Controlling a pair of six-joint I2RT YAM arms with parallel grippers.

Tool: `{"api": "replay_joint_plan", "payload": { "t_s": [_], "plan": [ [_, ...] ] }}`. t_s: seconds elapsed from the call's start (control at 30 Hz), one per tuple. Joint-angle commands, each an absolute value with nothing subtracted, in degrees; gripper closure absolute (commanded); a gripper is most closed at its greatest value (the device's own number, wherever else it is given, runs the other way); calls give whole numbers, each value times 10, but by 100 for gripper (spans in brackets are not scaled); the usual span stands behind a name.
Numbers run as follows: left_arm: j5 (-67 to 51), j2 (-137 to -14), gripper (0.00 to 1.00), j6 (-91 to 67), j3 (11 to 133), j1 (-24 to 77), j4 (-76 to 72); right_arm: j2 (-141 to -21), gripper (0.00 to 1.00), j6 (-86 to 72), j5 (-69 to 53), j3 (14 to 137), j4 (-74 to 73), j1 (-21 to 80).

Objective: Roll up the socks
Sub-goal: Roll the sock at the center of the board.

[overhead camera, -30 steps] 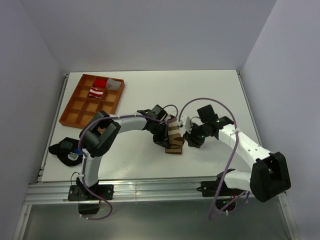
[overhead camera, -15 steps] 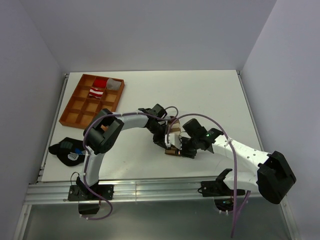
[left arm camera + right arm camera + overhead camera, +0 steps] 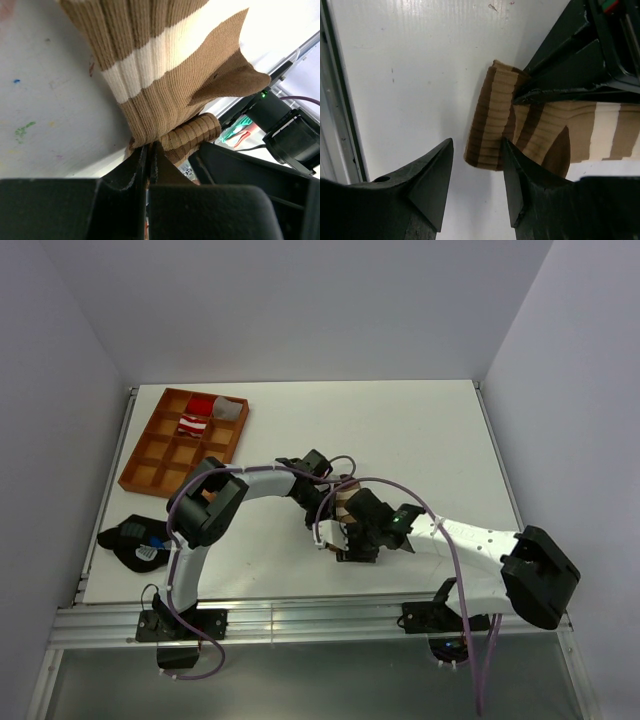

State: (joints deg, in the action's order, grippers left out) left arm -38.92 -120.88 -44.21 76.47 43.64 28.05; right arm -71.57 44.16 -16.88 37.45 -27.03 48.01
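The brown-and-tan striped sock [image 3: 346, 503] lies mid-table, its near end partly rolled. In the left wrist view the sock [image 3: 165, 75] fills the frame, and my left gripper [image 3: 148, 150] is shut on the fabric beside the small roll. My left gripper [image 3: 326, 514] sits at the sock's left side. My right gripper [image 3: 476, 150] is open, with the rolled end [image 3: 492, 120] just ahead of its tips; it sits at the sock's near end [image 3: 347, 542]. The red-and-white sock [image 3: 194, 425] lies in the orange tray.
The orange compartment tray [image 3: 160, 455] stands at the back left, with a red piece and a grey piece beside the sock. A black lump with a blue spot [image 3: 133, 541] lies at the left edge. The table's near metal rail [image 3: 332, 100] runs close to the near side of my right gripper.
My right gripper has swung from the sock's right side round to its near end, jaws open. The left gripper has stayed shut on the sock.
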Motion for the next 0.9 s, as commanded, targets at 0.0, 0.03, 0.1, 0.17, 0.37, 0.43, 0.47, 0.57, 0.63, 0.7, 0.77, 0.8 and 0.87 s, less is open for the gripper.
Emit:
{"api": "replay_joint_plan", "payload": {
  "t_s": [0.0, 0.03, 0.1, 0.17, 0.37, 0.43, 0.47, 0.57, 0.63, 0.7, 0.77, 0.8, 0.87],
  "plan": [
    [-328, -1246, 100, -419, 740, 440, 312, -737, 49, 425, -135, 378, -235, 497],
    [-329, -1247, 100, -419, 740, 440, 312, -751, 50, 424, -121, 379, -229, 501],
    [-329, -1247, 100, -419, 742, 440, 313, -764, 50, 423, -113, 378, -224, 508],
    [-333, -1246, 100, -422, 741, 439, 309, -786, 56, 415, -91, 375, -208, 514],
    [-345, -1234, 93, -456, 714, 435, 275, -793, 83, 402, -74, 361, -196, 514],
    [-356, -1205, 87, -510, 666, 431, 206, -777, 87, 401, -78, 352, -195, 509],
    [-358, -1181, 84, -532, 650, 426, 177, -770, 88, 399, -84, 345, -197, 506],
    [-352, -1148, 80, -605, 592, 422, 71, -749, 88, 399, -119, 335, -212, 490],
    [-348, -1127, 80, -655, 551, 422, -8, -739, 88, 403, -142, 330, -219, 474],
    [-340, -1106, 79, -713, 519, 423, -75, -738, 88, 410, -159, 330, -227, 461],
    [-330, -1094, 77, -743, 483, 424, -148, -739, 88, 423, -200, 341, -251, 437],
    [-320, -1091, 78, -756, 476, 424, -159, -744, 88, 429, -214, 346, -262, 426],
    [-298, -1083, 77, -762, 462, 427, -185, -752, 88, 451, -264, 369, -302, 396]
  ]
}}
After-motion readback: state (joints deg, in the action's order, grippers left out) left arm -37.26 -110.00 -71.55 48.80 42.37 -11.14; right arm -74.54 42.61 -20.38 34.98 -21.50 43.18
